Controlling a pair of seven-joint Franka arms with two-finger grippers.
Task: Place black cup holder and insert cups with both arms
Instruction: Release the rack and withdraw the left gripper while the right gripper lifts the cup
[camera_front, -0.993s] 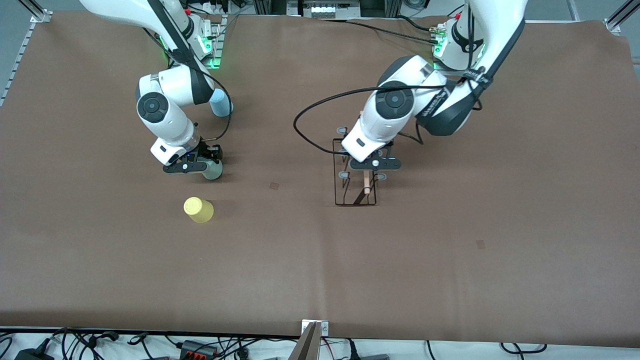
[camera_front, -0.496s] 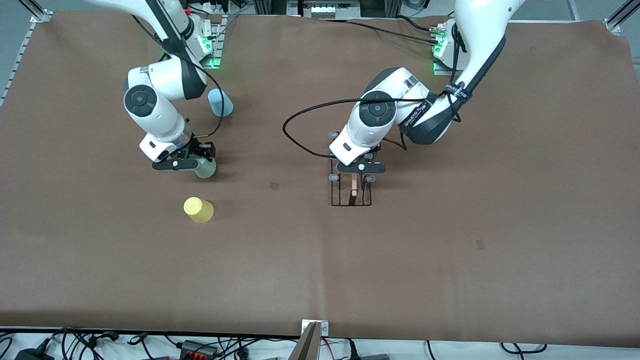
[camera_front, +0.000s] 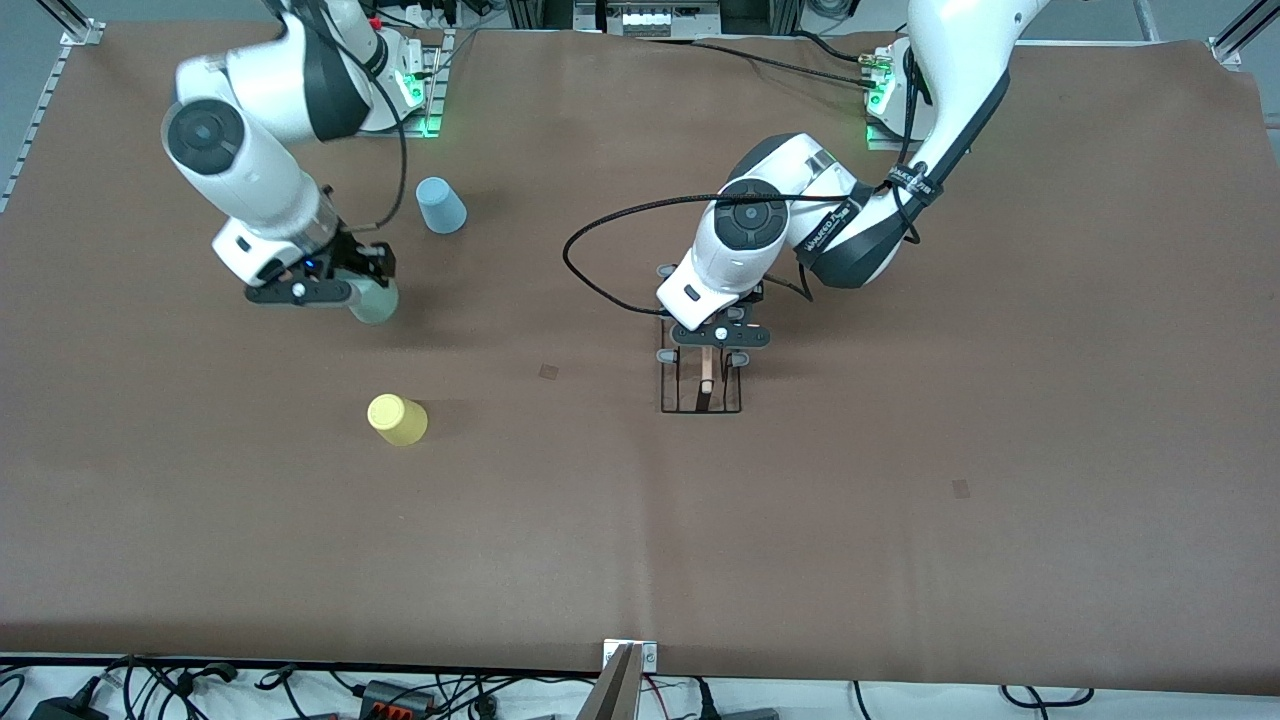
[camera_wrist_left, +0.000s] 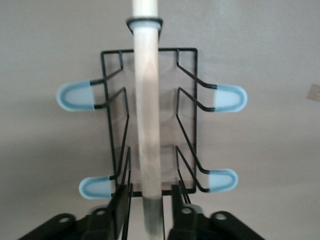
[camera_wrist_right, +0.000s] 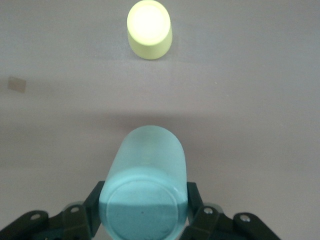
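Lifted higher, right gripper (camera_front: 352, 292) clamped on mint cup (camera_front: 373, 301), left gripper (camera_front: 718, 337) opening around black wire holder's (camera_front: 701, 385) wooden rod (camera_wrist_left: 148, 110).

A brown mat (camera_front: 900, 560) covers the tabletop, creased down the middle. Aluminium rails (camera_front: 35, 110) run along the upper left edge. Tangled cables (camera_front: 180, 685) lie across the bottom left. Green lights (camera_front: 425, 125) glow at the top.
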